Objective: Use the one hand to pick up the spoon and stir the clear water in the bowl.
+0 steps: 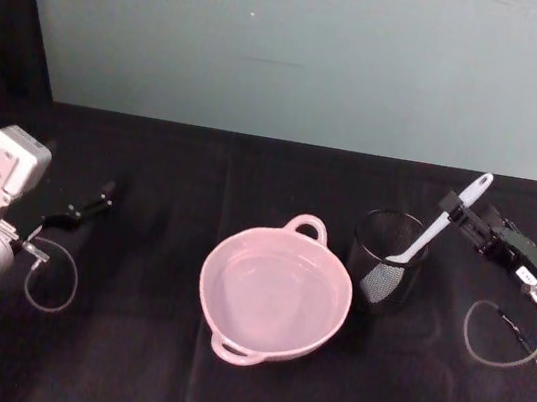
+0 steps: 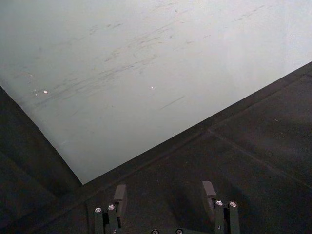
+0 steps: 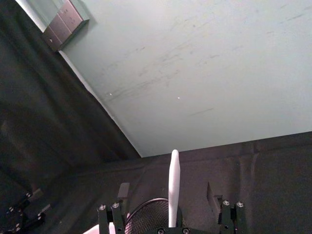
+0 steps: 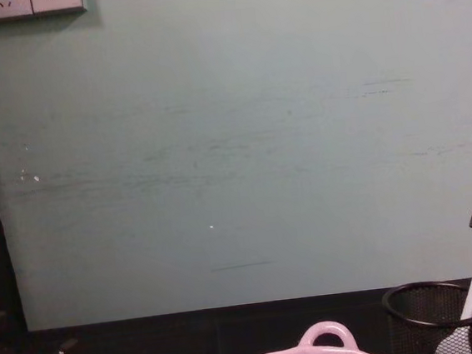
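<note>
One set of jaws astride the spoon handle, not yet closed
The right gripper (image 1: 465, 208) holds its jaws apart on either side of the upper handle of the spoon (image 1: 435, 227), which leans head-down in the black mesh cup (image 1: 385, 267), just beside the bowl (image 1: 220, 273) of clear water on the tabletop (image 1: 125, 351); a high grip likely leaves length to clear the cup and reach the water. The left gripper (image 2: 165, 194), jaws also apart, sits parked far left
</note>
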Available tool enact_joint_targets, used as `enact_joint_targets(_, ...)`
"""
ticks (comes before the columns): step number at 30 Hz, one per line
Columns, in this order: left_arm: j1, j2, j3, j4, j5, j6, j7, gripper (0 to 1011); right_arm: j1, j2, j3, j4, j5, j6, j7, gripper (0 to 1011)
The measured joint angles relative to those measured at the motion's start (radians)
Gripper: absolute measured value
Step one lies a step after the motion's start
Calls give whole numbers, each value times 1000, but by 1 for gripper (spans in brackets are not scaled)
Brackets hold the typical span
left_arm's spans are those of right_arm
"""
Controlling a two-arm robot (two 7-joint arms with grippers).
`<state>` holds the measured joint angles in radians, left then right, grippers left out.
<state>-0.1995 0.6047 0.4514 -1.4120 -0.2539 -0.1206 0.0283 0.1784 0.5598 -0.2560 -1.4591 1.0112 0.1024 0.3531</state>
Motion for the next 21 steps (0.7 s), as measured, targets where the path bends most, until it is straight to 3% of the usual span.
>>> enact_joint_targets(21,0,0,0,0,0,0,0,1005,50,-23,-30,48,-12,2,10,1003)
